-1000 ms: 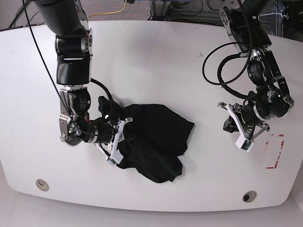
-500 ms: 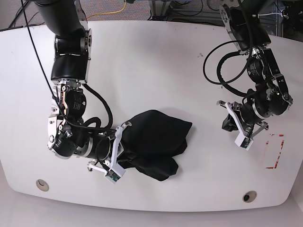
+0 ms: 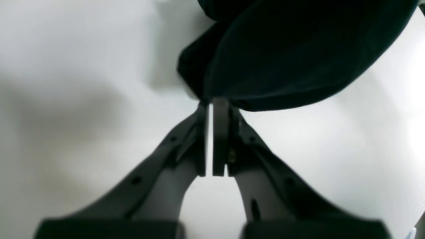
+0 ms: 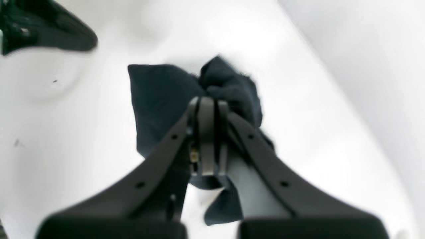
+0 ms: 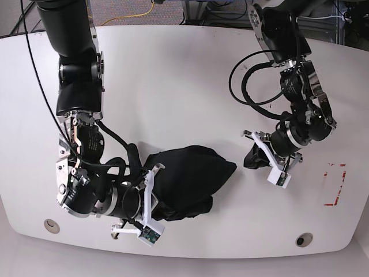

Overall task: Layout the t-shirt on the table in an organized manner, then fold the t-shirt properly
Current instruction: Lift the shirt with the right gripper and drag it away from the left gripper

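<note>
The table is white and glossy, and the shirt is being lifted off its near half by the right gripper as a bunched black heap, left of centre in the base view and nowhere near flat. Its long axis runs roughly from the low left corner of that heap up toward a point on the right. The right gripper is right at the heap's near-left side, its jaws pressed together with dark cloth bunched around and past the tips, so it looks to be pinching a fold of shirt. The left gripper hangs apart from the heap on the other side, just past the shirt's pointed end; its jaws are together with only a thin slit between them, and the tips sit at the shirt's edge in the wrist view, but whether they catch any fabric cannot be told. The right arm is plainly the nearer. Spreading will probably need the two to pull apart along that axis.
</note>
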